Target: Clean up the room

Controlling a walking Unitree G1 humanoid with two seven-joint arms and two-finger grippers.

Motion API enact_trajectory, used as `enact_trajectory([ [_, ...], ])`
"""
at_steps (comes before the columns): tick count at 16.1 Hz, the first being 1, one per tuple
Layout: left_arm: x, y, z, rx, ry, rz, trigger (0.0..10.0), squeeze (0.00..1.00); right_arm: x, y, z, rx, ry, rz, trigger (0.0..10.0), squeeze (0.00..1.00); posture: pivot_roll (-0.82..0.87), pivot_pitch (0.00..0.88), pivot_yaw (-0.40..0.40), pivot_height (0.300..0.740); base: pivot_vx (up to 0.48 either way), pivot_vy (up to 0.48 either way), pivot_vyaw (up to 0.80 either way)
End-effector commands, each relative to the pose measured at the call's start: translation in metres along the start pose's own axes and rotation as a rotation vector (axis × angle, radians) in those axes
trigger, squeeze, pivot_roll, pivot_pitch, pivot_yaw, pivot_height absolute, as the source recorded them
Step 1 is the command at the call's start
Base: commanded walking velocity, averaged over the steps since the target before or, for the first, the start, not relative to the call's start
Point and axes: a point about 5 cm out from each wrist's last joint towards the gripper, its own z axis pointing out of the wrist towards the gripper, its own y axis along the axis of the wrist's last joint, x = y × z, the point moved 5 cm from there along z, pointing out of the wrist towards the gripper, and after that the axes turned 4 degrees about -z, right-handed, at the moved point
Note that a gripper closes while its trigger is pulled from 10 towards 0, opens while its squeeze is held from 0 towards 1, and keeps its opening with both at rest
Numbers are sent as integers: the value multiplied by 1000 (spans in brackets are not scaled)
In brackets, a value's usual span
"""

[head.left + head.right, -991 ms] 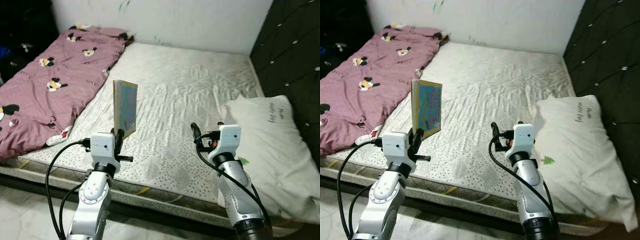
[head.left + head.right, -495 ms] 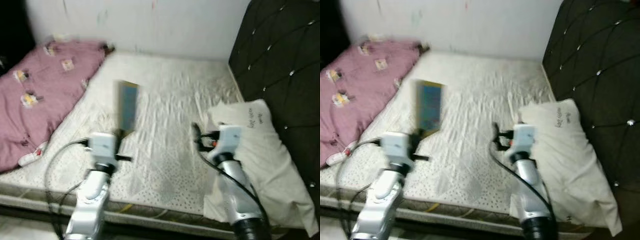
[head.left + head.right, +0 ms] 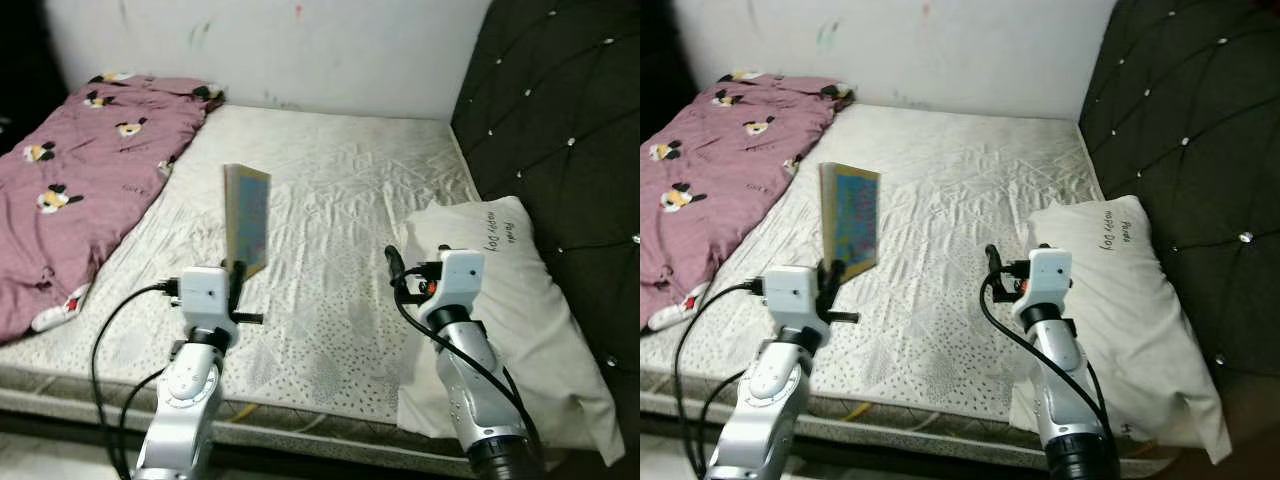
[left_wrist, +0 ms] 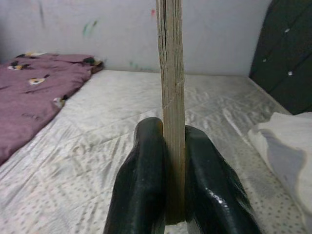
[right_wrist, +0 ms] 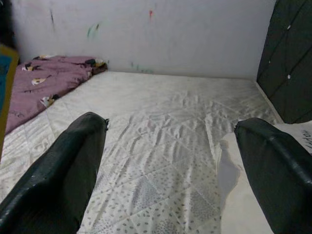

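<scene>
The book point(image 3: 247, 217) stands tall, up and down, above the near left of the bed point(image 3: 340, 200). The left end effector point(image 4: 173, 195) pinches its bottom edge. The right end effector point(image 5: 170, 165) is spread wide, holding nothing, beside the pillow point(image 3: 510, 300).

Silver arms, white wrist boxes, black cables, black jaws.

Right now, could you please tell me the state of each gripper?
Left gripper: shut on the thin, upright colourful-covered book.
Right gripper: open, holding nothing, above the white quilted mattress.
</scene>
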Motion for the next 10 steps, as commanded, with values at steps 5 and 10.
enact_trajectory([
  [5, -5, 9, 4, -30, -23, -7, 10000, 0, -5, -1, 1, 11, -14, 13, 10000, 0, 26, 20, -15, 740, 0, 0, -621],
  [10, -4, 12, 4, -42, -19, -17, 10000, 0, -4, 1, 2, 1, -4, -2, 10000, 0, 30, 11, -17, 740, 0, 0, -628],
])
